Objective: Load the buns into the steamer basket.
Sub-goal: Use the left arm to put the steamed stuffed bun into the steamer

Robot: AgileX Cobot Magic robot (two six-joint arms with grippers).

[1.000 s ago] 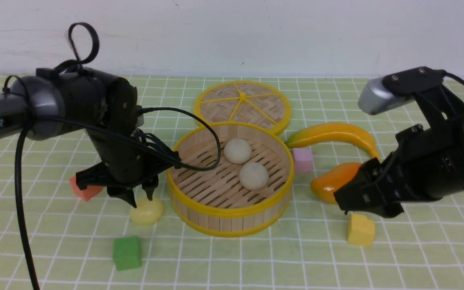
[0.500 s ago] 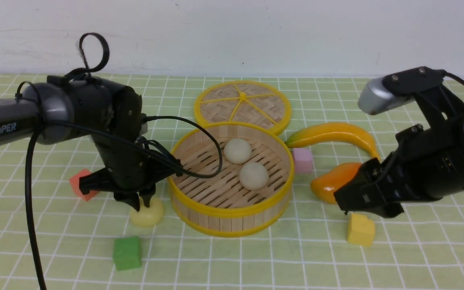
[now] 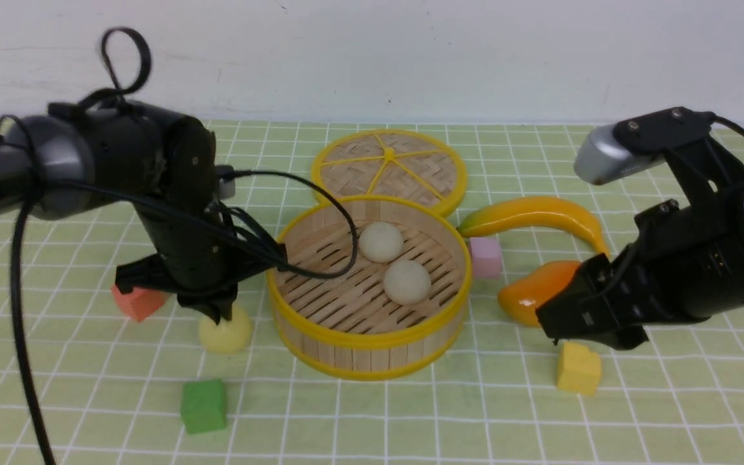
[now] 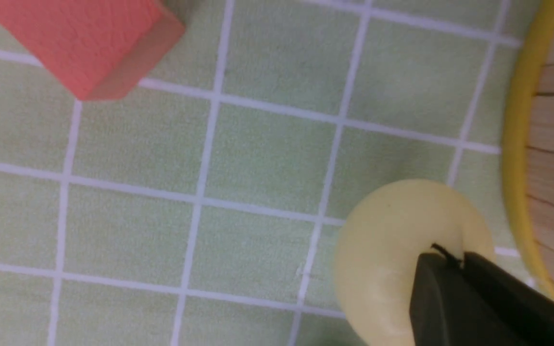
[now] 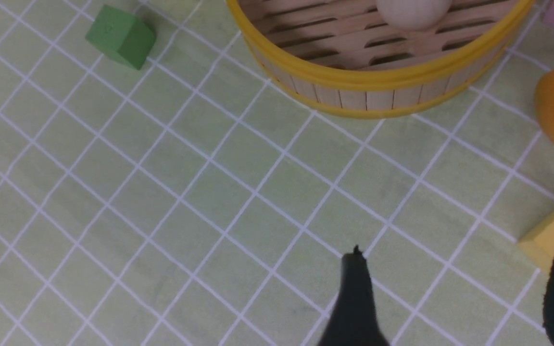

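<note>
Left gripper (image 3: 223, 315): jaws shut, the two fingers pressed together with no gap. The tips pinch the top of the yellow bun (image 3: 225, 334) and hold it.
Yellow bun: held by the left gripper, just lifted off the cloth (image 3: 88, 387), outside the steamer basket (image 3: 372, 342), just beside its left wall. Whether bun and wall touch I cannot tell.
Off-white buns: both inside the basket on the slatted floor. The rear one (image 3: 381, 241) lies near the far wall and the nearer one (image 3: 407, 282) right of centre. They are close together, perhaps touching.
Steamer basket: upright at mid-table, with a left-arm cable draped over its left rim.
Right gripper (image 3: 588, 332): jaws spread wide, nothing between them. It hovers high at the right, above the yellow cube (image 3: 578, 368), well clear of the basket.
Lid (image 3: 388, 168): flat woven disc behind the basket, its near edge hidden by the basket's far rim.
Mango (image 3: 533, 294): right of the basket, partly hidden by the right gripper.
Banana (image 3: 533, 216): behind the mango, curving right.
Pink cube (image 3: 485, 256): just beside the basket's right wall.
Red cube (image 3: 138, 300): left of the yellow bun, partly behind the left gripper.
Green cube (image 3: 203, 405): in front of the yellow bun, apart from it.
</note>
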